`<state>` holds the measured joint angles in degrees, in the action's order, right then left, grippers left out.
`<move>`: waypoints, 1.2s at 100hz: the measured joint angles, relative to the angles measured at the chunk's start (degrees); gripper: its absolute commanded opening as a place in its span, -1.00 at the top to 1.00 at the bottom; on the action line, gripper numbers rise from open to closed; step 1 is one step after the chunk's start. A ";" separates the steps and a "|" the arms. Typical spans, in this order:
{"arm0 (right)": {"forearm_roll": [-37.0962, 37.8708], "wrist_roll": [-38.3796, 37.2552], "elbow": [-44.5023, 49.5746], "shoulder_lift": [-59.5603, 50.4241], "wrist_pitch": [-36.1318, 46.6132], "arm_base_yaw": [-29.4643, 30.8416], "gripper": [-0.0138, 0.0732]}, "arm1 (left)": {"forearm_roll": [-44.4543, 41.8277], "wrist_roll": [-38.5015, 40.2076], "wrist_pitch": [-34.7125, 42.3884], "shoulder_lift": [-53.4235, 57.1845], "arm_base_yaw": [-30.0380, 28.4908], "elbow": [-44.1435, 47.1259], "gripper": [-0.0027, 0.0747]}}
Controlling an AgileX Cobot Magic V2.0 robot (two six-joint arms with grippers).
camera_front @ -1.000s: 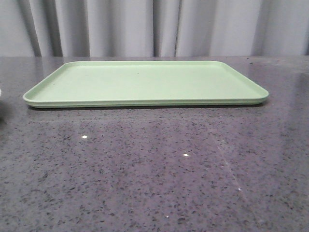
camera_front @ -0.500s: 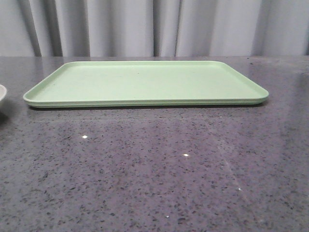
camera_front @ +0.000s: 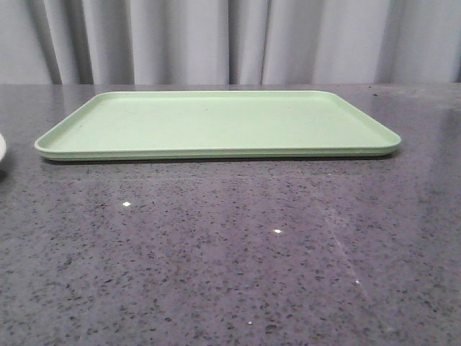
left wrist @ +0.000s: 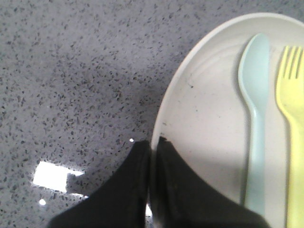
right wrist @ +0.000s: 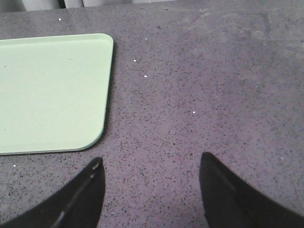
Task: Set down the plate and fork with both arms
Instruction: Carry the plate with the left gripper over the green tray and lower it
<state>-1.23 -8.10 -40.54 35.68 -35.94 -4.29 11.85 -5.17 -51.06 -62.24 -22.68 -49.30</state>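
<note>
Fingers of the left gripper (left wrist: 153, 142) pinch the plate (left wrist: 209, 118) rim; right gripper (right wrist: 149, 183) hangs spread over speckled grey table (camera_front: 230, 259), tray (right wrist: 47, 90) at ten o'clock.

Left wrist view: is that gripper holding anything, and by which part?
Yes. The left gripper is shut on the plate, pinching its rim, one finger inside and one outside. The right gripper is open and holds nothing.

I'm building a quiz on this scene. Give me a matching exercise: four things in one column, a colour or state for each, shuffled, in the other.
Things:
1. fork
2. spoon
3. left end effector
4. right end effector

Descriptions:
A. open over bare table
B. light blue, on the plate
C. shut on the plate's rim
D. yellow, on the plate

Pairs: 1-D, 2-B, 3-C, 4-A
</note>
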 measured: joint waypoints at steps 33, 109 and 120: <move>0.00 0.00 0.00 0.00 -0.66 0.00 -0.35 | 11.04 -5.07 -0.78 0.88 0.30 -8.37 0.99; 0.00 0.00 0.00 0.00 -1.01 0.00 -0.35 | 21.81 -5.21 12.47 -24.47 30.01 -20.38 0.99; 0.00 0.00 0.00 0.00 -1.01 0.00 -0.35 | 21.94 -4.14 12.69 -28.60 32.31 -24.44 0.99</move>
<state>-1.23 -8.10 -40.54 35.68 -36.95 -4.29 33.79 -9.31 -38.37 -90.84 9.63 -73.74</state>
